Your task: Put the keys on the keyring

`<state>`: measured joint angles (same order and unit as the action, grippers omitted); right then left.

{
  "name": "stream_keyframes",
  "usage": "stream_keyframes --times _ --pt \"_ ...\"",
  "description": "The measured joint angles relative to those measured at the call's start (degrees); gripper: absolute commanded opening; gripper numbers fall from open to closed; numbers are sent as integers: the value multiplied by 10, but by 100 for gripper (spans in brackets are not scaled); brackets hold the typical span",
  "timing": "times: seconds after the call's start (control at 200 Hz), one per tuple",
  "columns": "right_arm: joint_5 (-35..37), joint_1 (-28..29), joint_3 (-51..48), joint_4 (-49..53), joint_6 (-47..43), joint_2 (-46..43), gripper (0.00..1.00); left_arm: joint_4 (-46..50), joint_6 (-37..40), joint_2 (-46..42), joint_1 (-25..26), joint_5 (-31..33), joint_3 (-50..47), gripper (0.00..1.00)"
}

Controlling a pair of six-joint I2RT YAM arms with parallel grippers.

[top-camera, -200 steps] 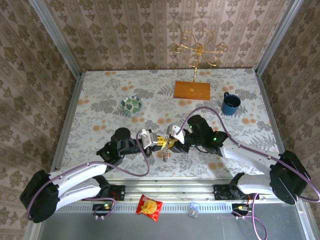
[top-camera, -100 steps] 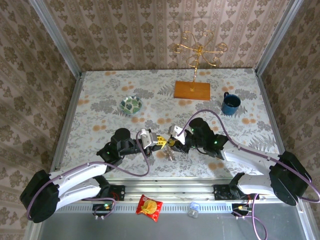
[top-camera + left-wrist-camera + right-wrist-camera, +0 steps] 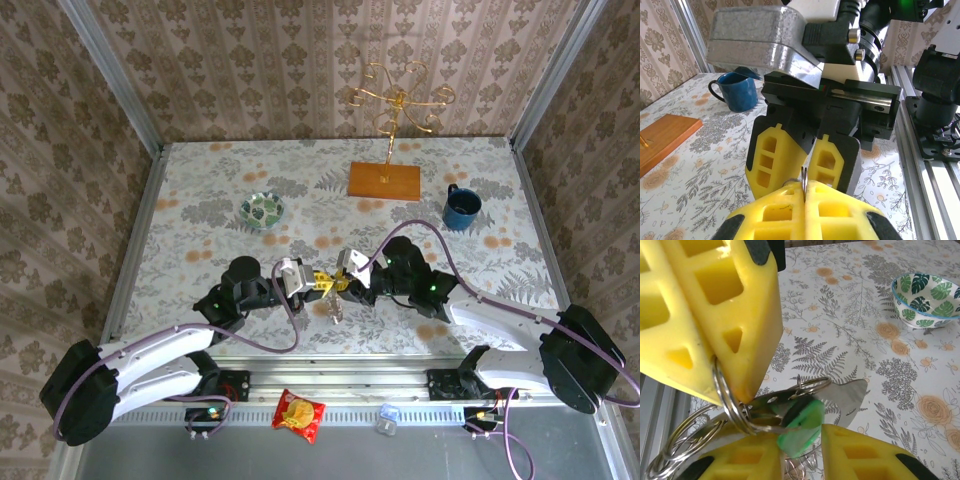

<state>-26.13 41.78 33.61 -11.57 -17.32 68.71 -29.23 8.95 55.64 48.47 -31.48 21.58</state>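
My left gripper [image 3: 804,192] is shut on the edge of a thin metal keyring [image 3: 803,177], held above the table's near middle [image 3: 318,280]. In the right wrist view the keyring [image 3: 727,400] hangs from the left gripper's yellow fingers [image 3: 725,315]. A key with a blurred bright-green head [image 3: 800,427] and a silver blade [image 3: 855,395] lies against the ring. The green head sits in the gap of my right gripper [image 3: 801,455], whose jaws stand apart around it. More rings [image 3: 675,450] dangle at lower left. Small silver keys [image 3: 335,308] hang below the two grippers.
A green-and-white leaf-patterned bowl [image 3: 262,209] sits at mid-left and a blue mug [image 3: 462,207] at the right. A wooden base [image 3: 385,180] with a gold wire rack [image 3: 398,98] stands at the back. A snack packet [image 3: 299,414] lies on the rail in front.
The right gripper has shifted left, closer to the left gripper, and its jaws have narrowed around the green key head. The hanging keys have swung slightly. The left arm has stayed put.
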Motion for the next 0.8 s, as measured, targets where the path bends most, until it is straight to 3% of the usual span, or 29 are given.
stream_keyframes --times 0.27,0.715,0.8 --pt "0 0 0 -2 -4 0 0 0 0 0 0 3 0 0" --pt "24 -2 30 103 -39 -67 0 40 14 -15 0 16 2 0" --pt "26 -2 42 130 -47 -73 0 42 20 -15 0 18 7 19"
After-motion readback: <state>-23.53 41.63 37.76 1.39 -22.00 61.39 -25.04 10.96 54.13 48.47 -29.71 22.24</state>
